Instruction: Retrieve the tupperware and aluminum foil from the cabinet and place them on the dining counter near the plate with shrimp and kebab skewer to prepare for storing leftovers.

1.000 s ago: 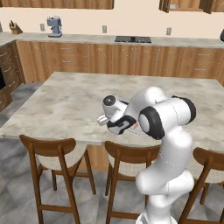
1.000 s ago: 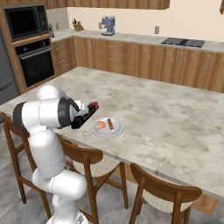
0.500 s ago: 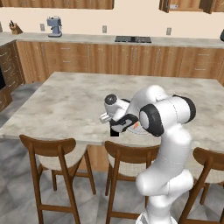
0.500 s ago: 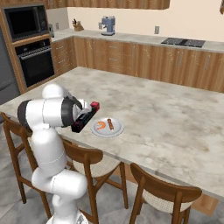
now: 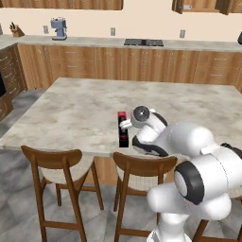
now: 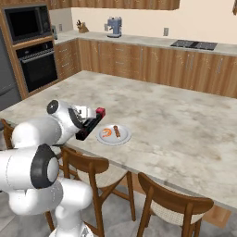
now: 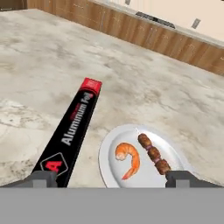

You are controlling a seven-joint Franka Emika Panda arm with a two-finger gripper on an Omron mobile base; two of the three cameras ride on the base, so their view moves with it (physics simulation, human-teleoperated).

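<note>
now the aluminum foil (image 7: 71, 131) lies flat on the dining counter (image 7: 52, 61) beside the plate (image 7: 109, 162) — gripper (image 7: 111, 178) spread wide, holding nothing.

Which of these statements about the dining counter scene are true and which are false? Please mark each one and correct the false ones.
1. The aluminum foil box lies flat on the dining counter. True.
2. The plate carries a shrimp and a kebab skewer. True.
3. The foil box rests on top of the plate. False: it lies beside the plate, on the bare stone.
4. The gripper is clamped on the foil box. False: its jaws stand open, with nothing between them.
5. The tupperware sits next to the plate. False: no container is seen there.
</note>
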